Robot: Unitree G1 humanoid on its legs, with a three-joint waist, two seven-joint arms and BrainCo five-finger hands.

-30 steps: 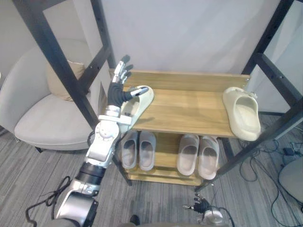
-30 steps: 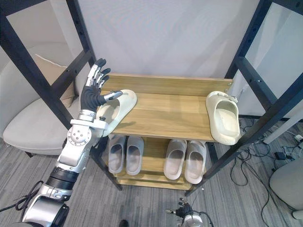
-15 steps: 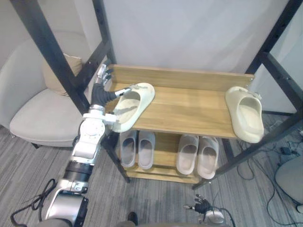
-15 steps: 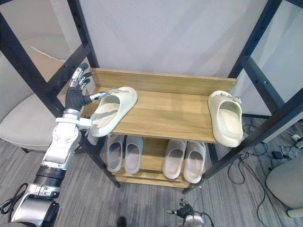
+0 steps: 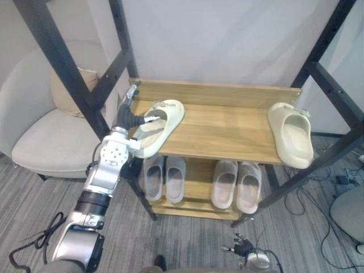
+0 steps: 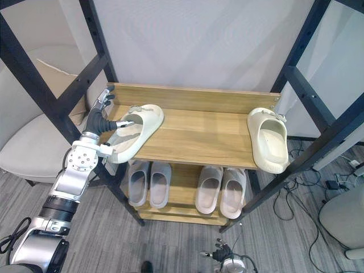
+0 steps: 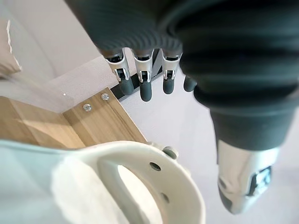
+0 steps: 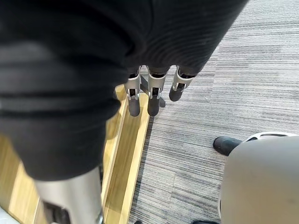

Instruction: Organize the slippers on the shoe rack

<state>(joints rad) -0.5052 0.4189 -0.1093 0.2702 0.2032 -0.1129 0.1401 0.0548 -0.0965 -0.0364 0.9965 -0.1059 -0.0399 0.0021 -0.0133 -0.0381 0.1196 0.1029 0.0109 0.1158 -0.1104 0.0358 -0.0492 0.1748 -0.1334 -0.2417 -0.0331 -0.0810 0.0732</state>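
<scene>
A: Slippers, top shelf of the rack [image 5: 227,128]: two cream ones, well apart. The left slipper [image 5: 158,125] lies askew at the left end, its near end hanging over the front edge.

B: Left hand?

A: The left hand [image 5: 128,116] is at that same end, just beside the slipper. Its fingers are straight and apart from the thumb, clamped on nothing. The thumb reaches over the slipper's rim; I cannot tell if it touches.

B: Moving right?

A: Bare board in the middle. The right slipper [image 5: 291,133] sits at the right end, lengthwise front to back, its near end at the front edge. On the lower shelf, grey pairs [image 5: 165,179] stand side by side, tidy. The right hand [image 8: 153,105] hangs low by the rack's foot, fingers straight, holding nothing.

B: What could go wrong?

A: Judgement only. The left slipper is the weak point: with its near end unsupported, a push there or an outward sweep could tip it off the corner. A flat-handed nudge may spin it rather than slide it straight. The black post [image 5: 74,74] stands close beside the wrist, so a wide swing risks a knock. A loose pinch on the rim could slip mid-carry.
</scene>
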